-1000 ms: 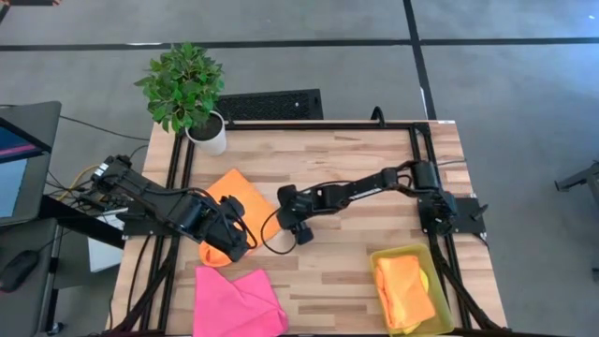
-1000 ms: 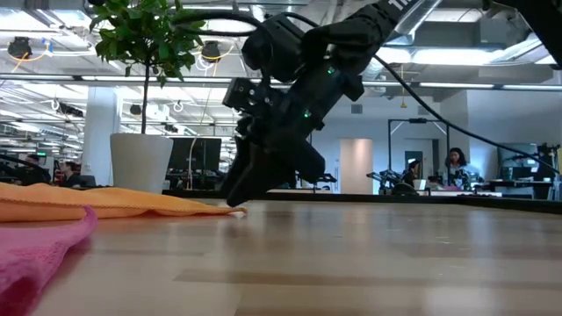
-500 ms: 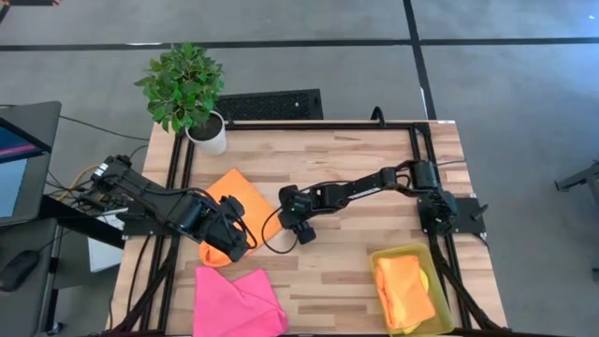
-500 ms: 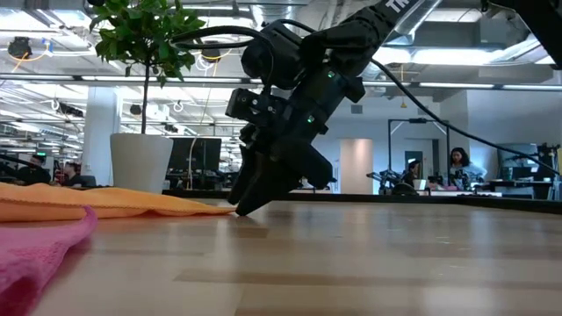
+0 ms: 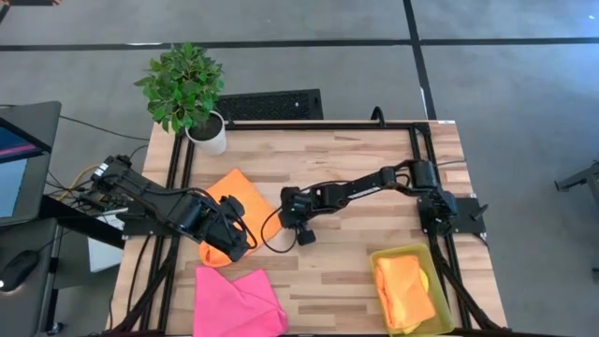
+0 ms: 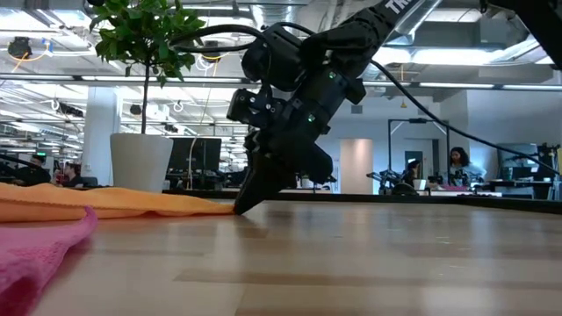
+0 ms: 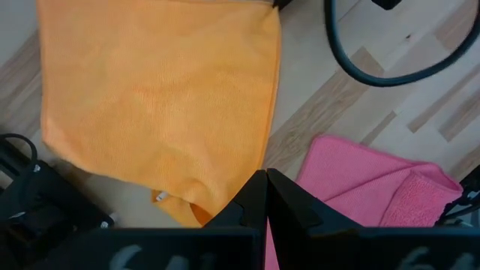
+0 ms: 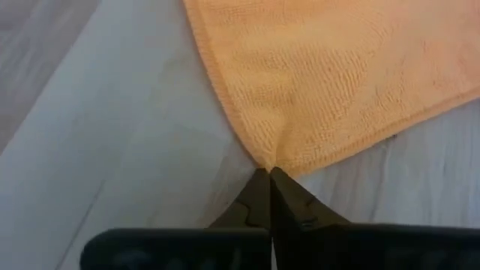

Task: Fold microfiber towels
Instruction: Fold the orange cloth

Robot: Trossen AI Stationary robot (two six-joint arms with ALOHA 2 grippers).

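Note:
An orange microfiber towel (image 5: 241, 197) lies on the left half of the table. My right gripper (image 8: 268, 176) has reached it from the table's right and is shut on its corner nearest the table's middle; its tips (image 6: 239, 209) touch the wood. My left gripper (image 7: 264, 176) is raised over the towel's near end and shut there, and the towel's edge lies on the table below its tips. A pink towel (image 5: 239, 301) lies crumpled at the near left. Another orange towel (image 5: 404, 290) sits folded in the yellow bin. My left gripper is shut on nothing above the orange towel's near end, pointing down. The towel's near end lies on the table. My right gripper pinches the towel's corner (image 8: 274, 159) at its very tip between its two fingers. The fingers slant down from the table's right. The cloth puckers at the tips, and the corner lies on the wood.
A potted plant (image 5: 206, 131) stands at the far left corner. The yellow bin (image 5: 379, 255) is at the near right. A black cable loop (image 5: 273, 241) hangs between the two grippers. Bare wood (image 5: 356, 159) stretches across the far right of the table.
My right gripper has shut on the orange towel's corner, its fingertips staying down at the table. The towel has not moved.

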